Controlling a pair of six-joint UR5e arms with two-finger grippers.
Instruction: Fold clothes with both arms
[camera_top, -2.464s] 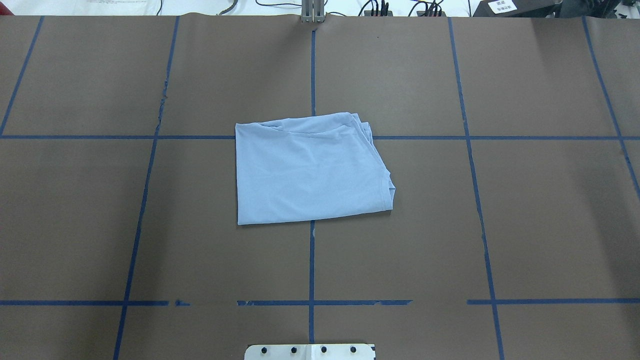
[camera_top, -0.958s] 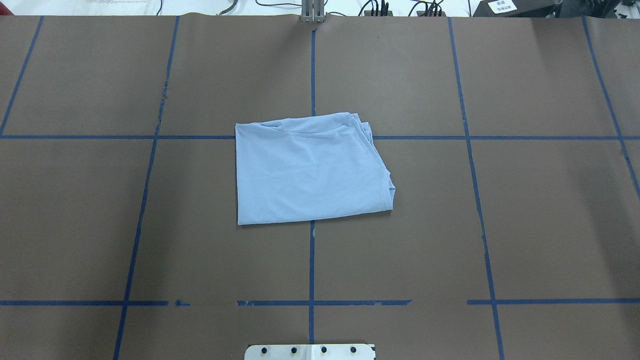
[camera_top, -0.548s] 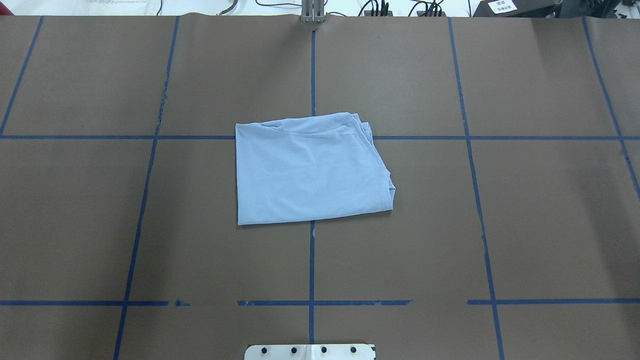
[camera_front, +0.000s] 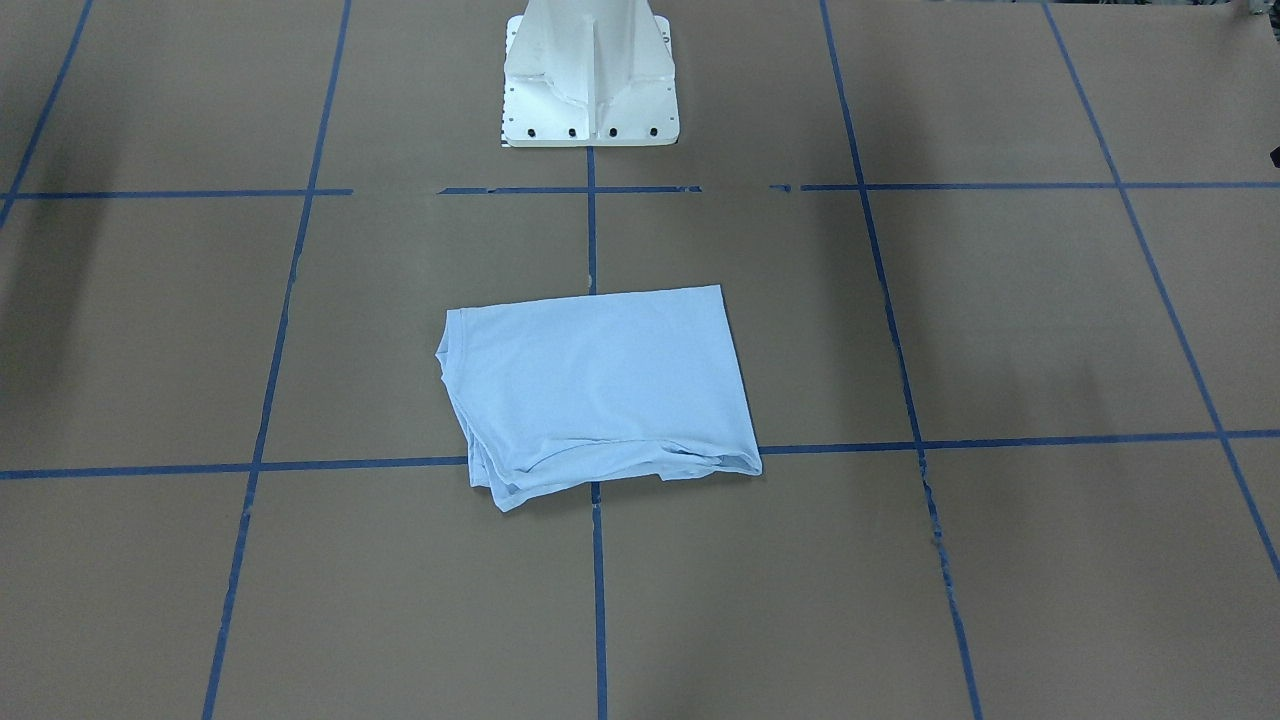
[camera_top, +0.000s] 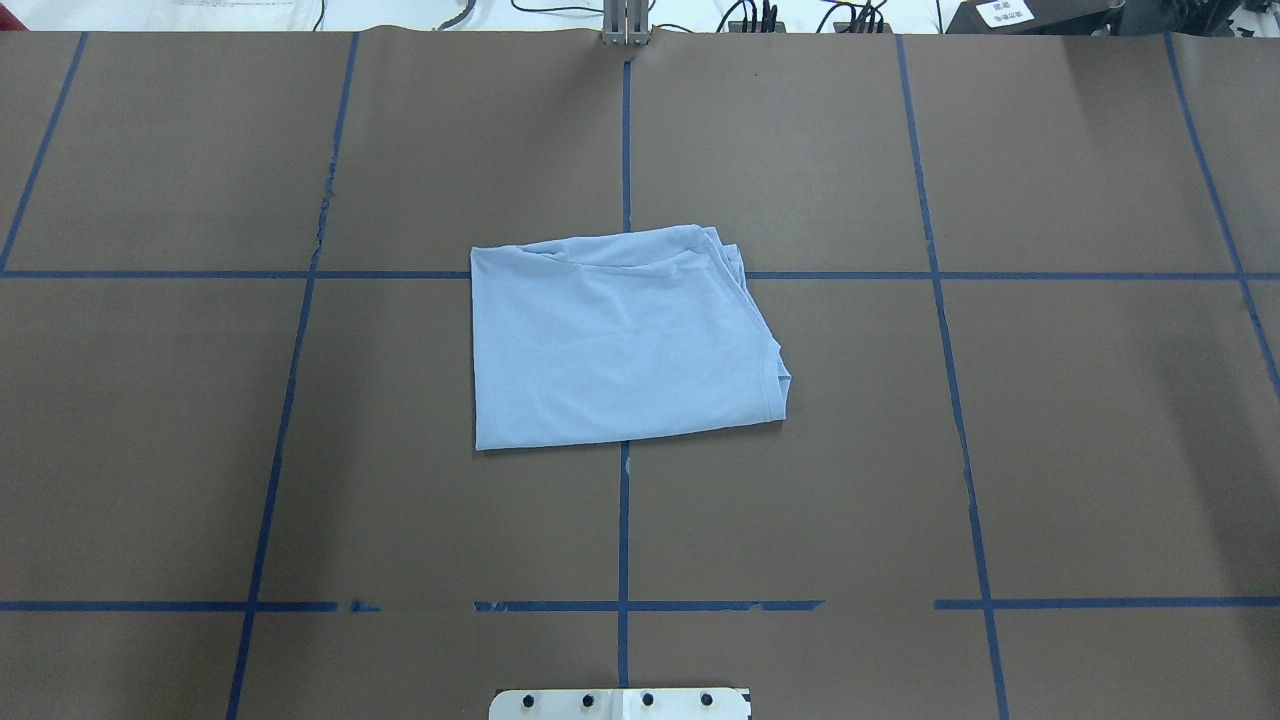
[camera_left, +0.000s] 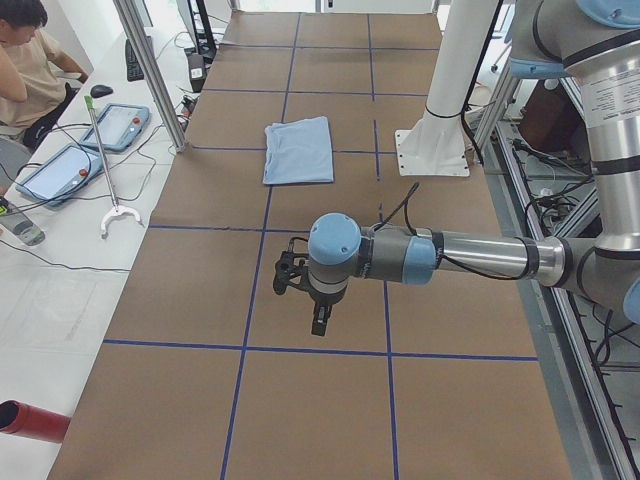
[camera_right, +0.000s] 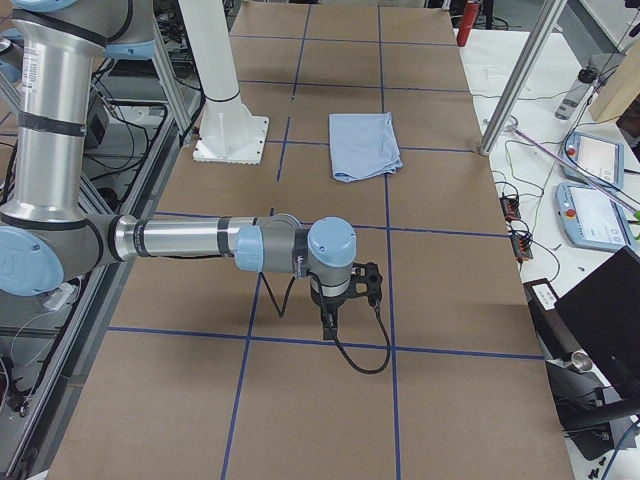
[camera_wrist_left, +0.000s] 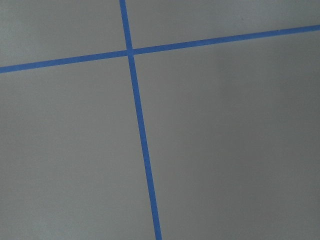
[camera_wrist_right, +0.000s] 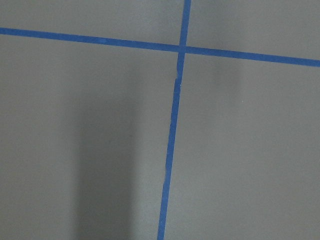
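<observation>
The light blue short-sleeved T-shirt (camera_top: 620, 340) lies folded into a rough rectangle at the centre of the overhead view. It is flat on the brown paper-covered table (camera_top: 1080, 420) and covers the crossing of 2 blue tape lines (camera_top: 623, 520). Its stacked edges bunch at the bundle's upper right in that view, and at its lower left in the front-facing view. The white metal pedestal base (camera_front: 590, 70) stands at the top centre of the front-facing view, near the shirt but apart from it.

Both arms are well apart from the shirt. In the left side view the silver-tubed left arm (camera_left: 470, 255) stretches across the middle of the frame. Its black 2-finger left gripper (camera_left: 318, 322) points down over bare paper, with the shirt in the upper middle. In the right side view the silver-tubed right arm (camera_right: 180, 240) comes in from the left edge, and the black right gripper (camera_right: 328, 325) hangs at the frame's centre above a tape line. For both claws I cannot tell whether the fingers are spread or together, since these side views do not settle it.

Each wrist camera shows only brown paper and 2 crossing tape lines.

At the upper left of the left side view a seated person (camera_left: 25, 60) is beside 2 blue-rimmed tablets (camera_left: 118, 125) and a white long-handled grabber (camera_left: 105, 170). A red cylinder (camera_left: 30, 420) lies at the lower left.
</observation>
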